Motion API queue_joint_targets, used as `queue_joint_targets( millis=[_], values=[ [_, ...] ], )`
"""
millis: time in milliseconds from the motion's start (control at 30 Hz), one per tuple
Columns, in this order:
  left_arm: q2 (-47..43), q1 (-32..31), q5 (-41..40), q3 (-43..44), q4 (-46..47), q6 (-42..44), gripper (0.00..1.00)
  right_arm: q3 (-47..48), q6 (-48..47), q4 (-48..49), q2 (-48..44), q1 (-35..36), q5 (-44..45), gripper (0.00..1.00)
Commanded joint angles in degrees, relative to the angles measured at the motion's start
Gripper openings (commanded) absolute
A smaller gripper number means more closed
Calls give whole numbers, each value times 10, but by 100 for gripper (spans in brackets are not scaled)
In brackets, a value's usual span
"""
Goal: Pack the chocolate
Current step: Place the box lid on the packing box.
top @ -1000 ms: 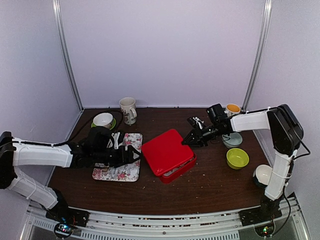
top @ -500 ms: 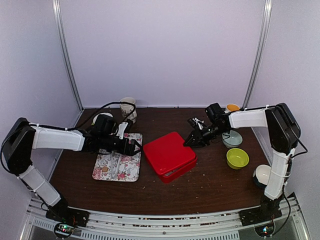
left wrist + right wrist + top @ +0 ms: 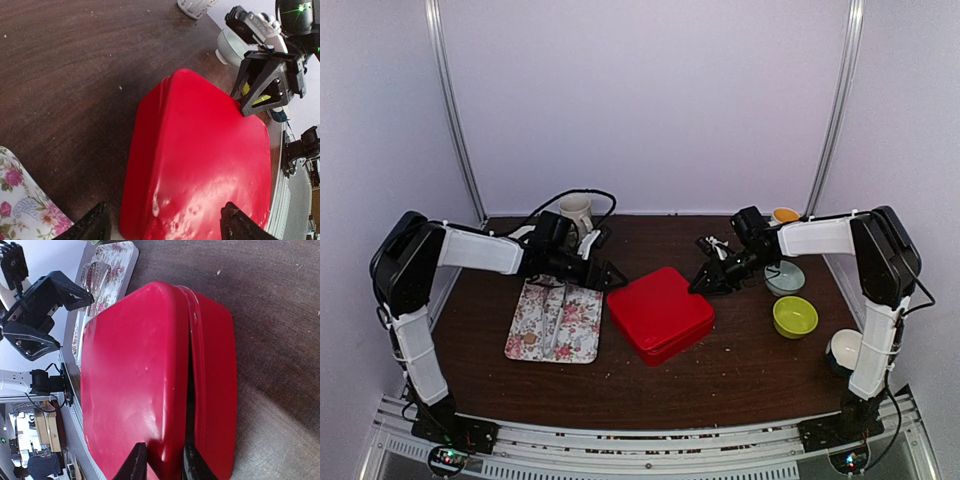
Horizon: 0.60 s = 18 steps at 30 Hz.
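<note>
Top external view: dark wooden table [image 3: 740,370] between pale lilac walls [image 3: 650,100]

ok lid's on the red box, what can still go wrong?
1. A dark gap shows between lid and base; if the right gripper, straddling the lid's edge, pulls away, it may end up unseated.
2. The open left gripper sits by the box corner; a nudge could slide the box instead of closing it.

a dark brown wooden table [image 3: 740,385] sits inside pale lilac walls [image 3: 650,100], with grey metal corner posts [image 3: 455,110].
</note>
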Motion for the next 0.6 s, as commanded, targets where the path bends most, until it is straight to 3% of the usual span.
queue_joint_targets(
  millis=[0,200,333,467,567],
  values=[
    [29,1,44,23,-26,18,76,15,-11,-7,11,-8,39,25],
    [37,-5,77,27,-30,13,64,17,-13,-13,2,-7,49,31],
    [41,-13,80,33,-40,19,50,18,-16,-25,-6,-5,70,34],
    [57,-13,74,41,-51,22,48,23,-26,-46,-15,-3,102,35],
    [59,-17,68,43,-56,25,47,13,-27,-45,-34,-2,112,43]
  ],
)
